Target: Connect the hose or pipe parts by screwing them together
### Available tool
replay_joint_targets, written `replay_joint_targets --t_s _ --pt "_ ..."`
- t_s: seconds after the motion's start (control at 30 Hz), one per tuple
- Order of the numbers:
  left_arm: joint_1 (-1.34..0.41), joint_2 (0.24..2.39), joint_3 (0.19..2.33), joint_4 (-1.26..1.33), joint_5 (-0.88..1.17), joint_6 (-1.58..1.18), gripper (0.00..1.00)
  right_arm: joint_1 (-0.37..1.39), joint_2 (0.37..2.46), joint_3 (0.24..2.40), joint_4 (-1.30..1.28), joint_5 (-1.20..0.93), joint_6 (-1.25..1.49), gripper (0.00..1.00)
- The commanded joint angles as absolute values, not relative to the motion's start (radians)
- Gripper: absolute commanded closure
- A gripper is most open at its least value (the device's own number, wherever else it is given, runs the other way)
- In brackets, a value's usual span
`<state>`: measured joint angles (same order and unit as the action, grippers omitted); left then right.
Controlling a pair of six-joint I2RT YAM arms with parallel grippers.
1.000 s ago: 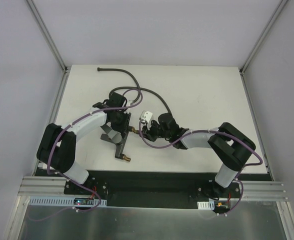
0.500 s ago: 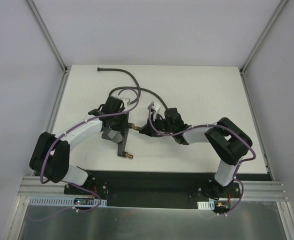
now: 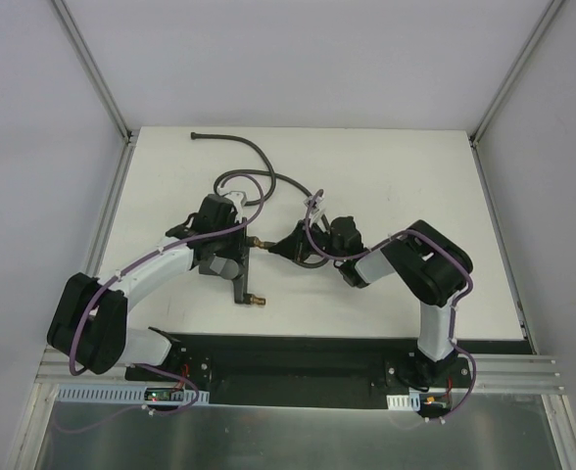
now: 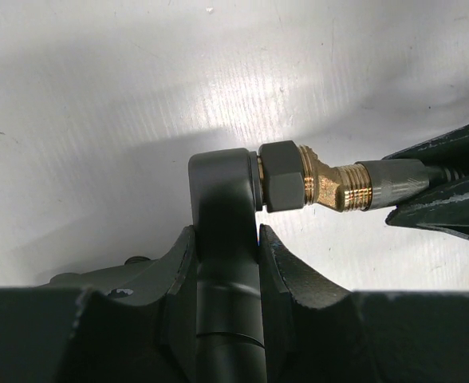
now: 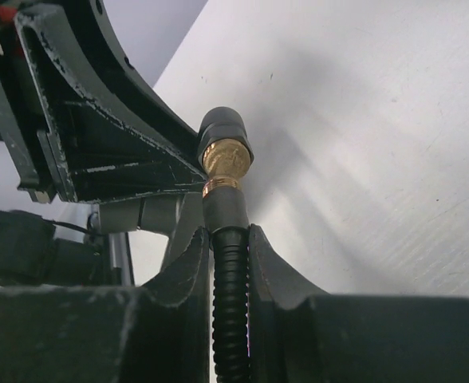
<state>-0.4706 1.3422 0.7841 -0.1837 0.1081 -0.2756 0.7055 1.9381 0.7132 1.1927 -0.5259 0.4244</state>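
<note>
My left gripper (image 4: 225,235) is shut on the dark grey body of the forked fitting (image 4: 222,199), just above the table. One brass threaded end (image 4: 334,185) points right, and the hose's end piece (image 4: 394,179) butts against it in line. The fitting's other brass end (image 3: 256,301) points right too. My right gripper (image 5: 226,235) is shut on the ribbed hose (image 5: 230,303) just behind its end collar (image 5: 224,209). In the top view the two grippers, left (image 3: 231,257) and right (image 3: 290,245), face each other at mid-table. The hose (image 3: 254,149) trails to the far left.
White table (image 3: 406,166) with metal frame rails along its left and right edges. Purple cables (image 3: 259,191) loop from both wrists over the hose near the joint. A white connector (image 3: 314,204) sticks up from the right wrist.
The right wrist has rolled and its white connector has swung up and to the right. The left arm's elbow has swung left. The hose end and the fitting have stayed together.
</note>
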Motion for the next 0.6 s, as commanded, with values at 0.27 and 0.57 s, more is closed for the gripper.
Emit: replay_joint_targets --t_s 0.27,0.57 --pt "-0.522 1.296 0.764 0.107 0.273 -0.359 1.00 0.719 1.933 0.693 1.451 -0.351 0.738 0.99" --pt "-0.522 1.344 0.808 0.031 0.232 -0.362 1.00 0.704 1.893 0.632 1.414 -0.316 0.690 0.74"
